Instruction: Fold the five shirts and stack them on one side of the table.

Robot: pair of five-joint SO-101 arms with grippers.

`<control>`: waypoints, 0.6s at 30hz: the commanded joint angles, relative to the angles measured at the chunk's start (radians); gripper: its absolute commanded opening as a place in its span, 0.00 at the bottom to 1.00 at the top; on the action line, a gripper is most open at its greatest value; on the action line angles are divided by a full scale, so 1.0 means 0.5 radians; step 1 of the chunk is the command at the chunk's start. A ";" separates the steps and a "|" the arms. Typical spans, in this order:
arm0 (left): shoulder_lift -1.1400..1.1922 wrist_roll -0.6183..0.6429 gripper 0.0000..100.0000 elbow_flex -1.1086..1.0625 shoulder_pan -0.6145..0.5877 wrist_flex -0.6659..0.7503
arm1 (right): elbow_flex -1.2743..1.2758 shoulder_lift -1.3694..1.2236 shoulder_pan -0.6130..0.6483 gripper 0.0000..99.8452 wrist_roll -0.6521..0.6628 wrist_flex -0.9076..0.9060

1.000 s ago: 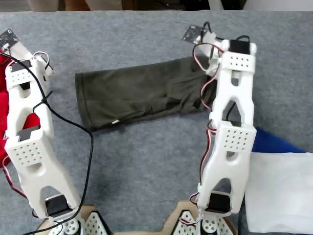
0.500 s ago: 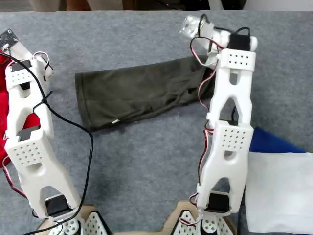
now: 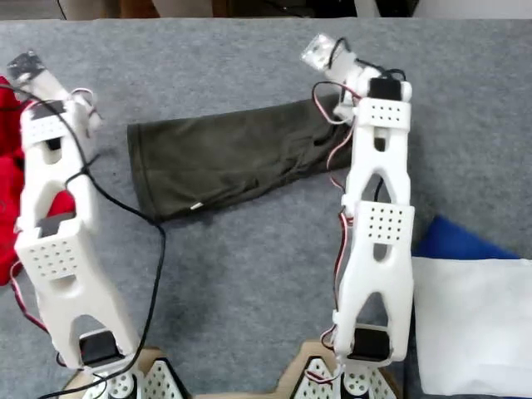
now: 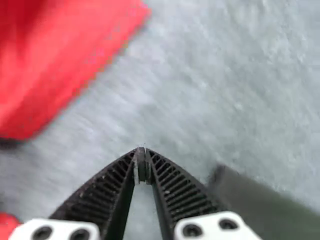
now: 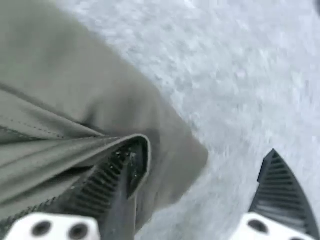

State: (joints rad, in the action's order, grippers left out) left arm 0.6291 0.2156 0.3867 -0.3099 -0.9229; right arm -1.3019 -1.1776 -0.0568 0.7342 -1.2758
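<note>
A dark olive shirt (image 3: pixel 224 162) lies folded into a long strip across the middle of the grey table (image 3: pixel 249 274). My right arm (image 3: pixel 378 166) stands over the strip's right end. In the right wrist view my right gripper (image 5: pixel 200 187) is open, with the olive shirt's (image 5: pixel 75 95) edge draped over one finger (image 5: pixel 112 187) and the other finger over bare table. My left arm (image 3: pixel 50 183) is at the far left. Its gripper (image 4: pixel 141 170) is shut on nothing above the table, between a red shirt (image 4: pixel 55 55) and the olive shirt's corner (image 4: pixel 260 205).
The red shirt (image 3: pixel 10 179) lies at the table's left edge, partly under my left arm. At the right front, a white shirt (image 3: pixel 474 324) lies folded over a blue shirt (image 3: pixel 453 241). A black cable (image 3: pixel 154 249) loops beside the left arm.
My right arm has moved slightly left and toward the far edge. My left arm has moved slightly right.
</note>
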 commanded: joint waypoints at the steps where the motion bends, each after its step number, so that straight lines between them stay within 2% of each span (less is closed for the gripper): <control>1: -0.241 -0.021 0.02 0.064 0.264 -0.193 | -0.176 -0.017 -0.051 0.37 -0.209 -0.080; 5: -0.483 -0.006 0.02 0.083 0.568 -0.368 | -0.198 -0.091 -0.026 0.37 -0.236 -0.101; 9: -0.674 0.034 0.02 0.083 0.976 -0.390 | -0.198 -0.118 -0.026 0.37 -0.236 -0.095; 12: -0.649 0.175 0.02 0.064 1.224 -0.304 | -0.198 -0.121 -0.051 0.37 -0.236 -0.086; 16: -0.526 0.411 0.02 0.064 1.458 -0.184 | -0.198 -0.121 -0.057 0.37 -0.236 -0.086; 18: -0.477 0.445 0.02 0.117 1.556 -0.138 | -0.198 -0.124 -0.063 0.37 -0.236 -0.080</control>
State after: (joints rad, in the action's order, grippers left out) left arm 0.3897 0.3997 0.3882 0.3989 -1.0334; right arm -1.3464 -1.2451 -0.0706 0.6268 -1.3234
